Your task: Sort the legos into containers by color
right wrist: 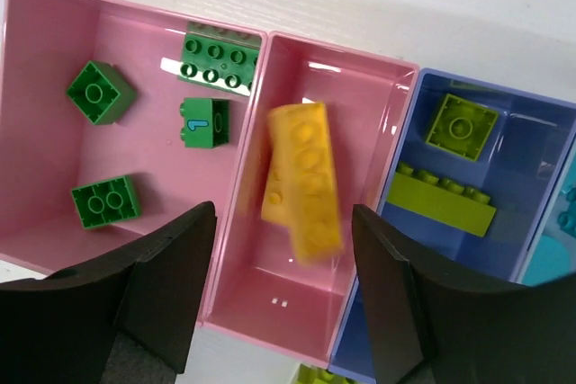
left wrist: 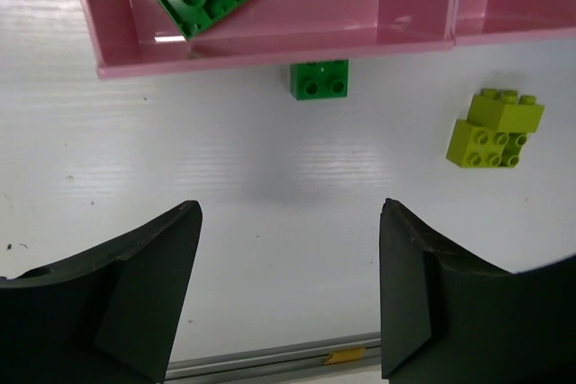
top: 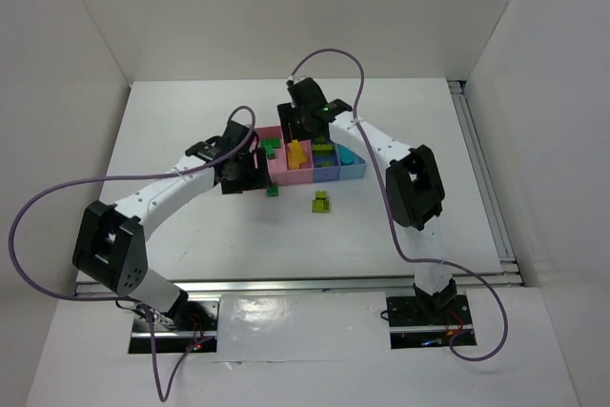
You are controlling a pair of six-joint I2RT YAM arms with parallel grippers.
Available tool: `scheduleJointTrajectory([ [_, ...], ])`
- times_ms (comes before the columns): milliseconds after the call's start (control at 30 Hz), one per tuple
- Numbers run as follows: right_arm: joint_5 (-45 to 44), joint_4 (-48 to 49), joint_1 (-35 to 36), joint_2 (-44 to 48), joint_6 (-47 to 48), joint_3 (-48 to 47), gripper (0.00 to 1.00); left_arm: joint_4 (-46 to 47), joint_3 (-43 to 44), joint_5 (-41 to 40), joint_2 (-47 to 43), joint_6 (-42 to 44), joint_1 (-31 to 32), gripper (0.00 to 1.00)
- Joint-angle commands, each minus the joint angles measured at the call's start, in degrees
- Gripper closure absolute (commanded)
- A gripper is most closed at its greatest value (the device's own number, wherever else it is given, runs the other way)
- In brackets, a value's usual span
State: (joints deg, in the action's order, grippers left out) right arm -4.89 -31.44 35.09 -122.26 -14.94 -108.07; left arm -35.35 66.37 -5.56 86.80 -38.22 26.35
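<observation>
Four dark green legos point(right wrist: 100, 92) lie in the outer pink compartment point(right wrist: 54, 159) of the tray point(top: 303, 179). One yellow lego point(right wrist: 301, 177) shows blurred in the second pink compartment point(right wrist: 378, 132); whether it rests on the floor I cannot tell. The right gripper point(right wrist: 283, 209) hangs over it, fingers wide apart and clear of it. Two lime green legos point(right wrist: 462, 126) sit in the purple-blue compartment point(right wrist: 531, 177), and a cyan lego point(top: 349, 155) sits in the light blue compartment point(top: 355, 172). On the white table point(left wrist: 135, 177), a loose dark green lego point(left wrist: 319, 79) lies just beside the tray's near wall, with a lime green stack point(left wrist: 493, 129) apart to its right. The left gripper point(left wrist: 290, 209) hovers above the table near them, fingers spread, holding nothing.
</observation>
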Motion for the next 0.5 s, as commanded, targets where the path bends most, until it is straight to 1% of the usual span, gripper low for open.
scheduleJointTrajectory([
  [0, 0.8, 0.6, -0.3, 2.0, -0.9, -2.1, 0.3, 2.7, -1.4, -1.1, -2.6, -2.1, 1.8, 0.2],
  [133, -2.5, 1.2, 0.2, 4.7, -1.5, -0.9, 0.3, 3.3, -0.8, -4.5, 0.7, -2.7, 4.8, 0.2],
  [167, -3.5, 1.8, 0.2, 5.7, -2.2, 0.9, 0.3, 3.3, -0.8, -5.7, 0.7, -2.7, 5.4, 0.2],
  [200, -6.8, 1.8, 0.2, 6.9, -2.7, 2.2, 0.3, 3.8, -0.8, -6.3, 1.4, -3.5, 6.3, 0.21],
  [233, -8.5, 2.4, 0.2, 10.1, -3.2, 3.6, 0.3, 5.0, -0.8, -7.1, 1.4, -4.1, 6.3, 0.21],
  [300, -13.2, 4.8, -0.3, 14.0, -4.0, 10.3, 0.3, 5.7, -1.5, -7.7, 2.5, -4.1, 7.0, 0.21],
  [333, -14.4, 5.5, -1.0, 18.2, -4.0, 12.7, 0.28, 5.7, -0.8, -7.7, 3.3, -4.1, 7.0, 0.21],
  [367, -15.6, 6.1, -1.0, 20.2, -4.0, 17.1, 0.25, 5.7, 0.1, -8.7, 4.8, -4.1, 7.0, 0.19],
  [400, -18.0, 6.7, -1.0, 22.0, -4.0, 19.3, 0.18, 5.7, 0.1, -9.2, 5.6, -4.7, 7.0, 0.19],
  [467, -18.7, 7.2, -1.6, 26.8, -4.5, 22.6, 0.17, 7.3, 0.1, -10.8, 7.5, -5.2, 7.6, 0.18],
])
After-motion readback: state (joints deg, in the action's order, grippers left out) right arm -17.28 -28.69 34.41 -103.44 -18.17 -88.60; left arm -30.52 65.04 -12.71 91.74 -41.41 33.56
